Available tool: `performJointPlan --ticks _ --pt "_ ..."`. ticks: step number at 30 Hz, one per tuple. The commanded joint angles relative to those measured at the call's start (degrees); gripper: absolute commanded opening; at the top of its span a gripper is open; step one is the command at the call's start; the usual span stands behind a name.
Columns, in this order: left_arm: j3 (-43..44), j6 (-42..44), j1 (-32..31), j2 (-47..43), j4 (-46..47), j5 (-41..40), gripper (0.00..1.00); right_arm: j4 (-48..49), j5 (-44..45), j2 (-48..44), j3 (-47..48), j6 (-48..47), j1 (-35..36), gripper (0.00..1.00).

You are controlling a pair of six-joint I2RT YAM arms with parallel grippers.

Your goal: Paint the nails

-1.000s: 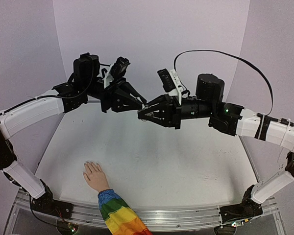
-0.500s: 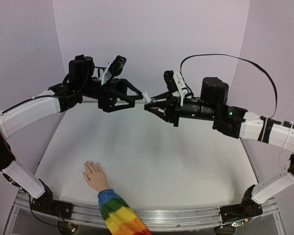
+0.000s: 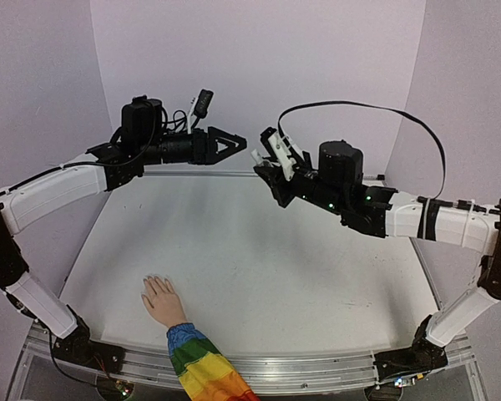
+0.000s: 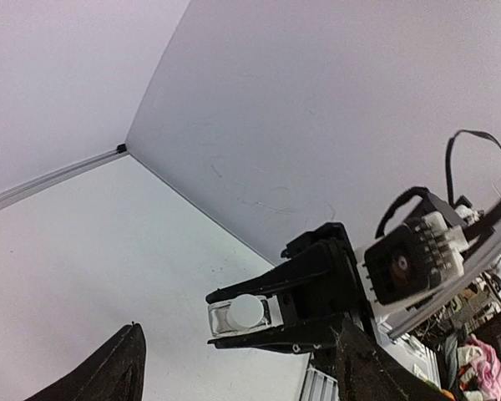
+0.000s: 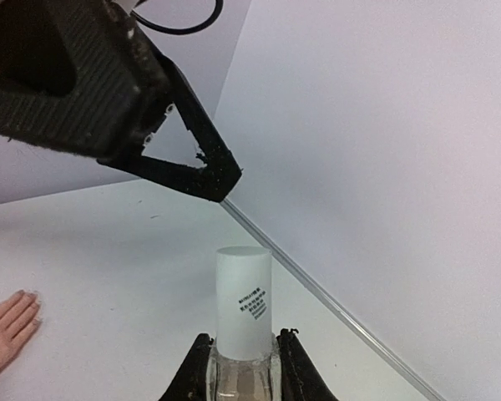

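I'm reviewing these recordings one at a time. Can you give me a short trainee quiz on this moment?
1. Which gripper holds the white-capped bottle? A) left B) right C) neither
2. True or false: the left gripper is shut.
3. Fill in: the mannequin hand lies on the table near the base of the ___ arm.

Key
1. B. The right gripper is shut on the bottle.
2. False. Its jaws stand open and hold nothing.
3. Left.
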Motion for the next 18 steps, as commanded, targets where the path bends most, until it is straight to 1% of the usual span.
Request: performJointPlan --ticks 1,4,6,12,16,18 --pt "3.4 -4.2 -3.6 0.9 0.9 -11.6 0.79 6.6 11.1 1.9 4.5 -3.6 1.7 0.00" --pt "3.8 -5.3 -4.9 2.0 0.9 -14.0 0.78 7.9 13.6 2.4 4.5 -4.2 2.6 0.00" --pt "4.2 -6.3 -5.2 2.9 1.0 -15.0 0.76 8.5 13.8 2.5 4.2 -4.3 2.9 0.00" --pt "6.2 -7.3 -5.8 5.1 1.3 -15.8 0.57 8.7 14.9 2.9 4.6 -5.3 3.9 0.00" --pt "6.6 -7.6 -6.0 5.6 1.4 -15.7 0.43 8.6 15.2 3.0 4.7 -5.9 4.5 0.00" --pt "6.7 -7.5 -6.1 5.6 1.5 -15.7 0.38 8.6 15.6 3.0 4.8 -6.1 4.8 0.00"
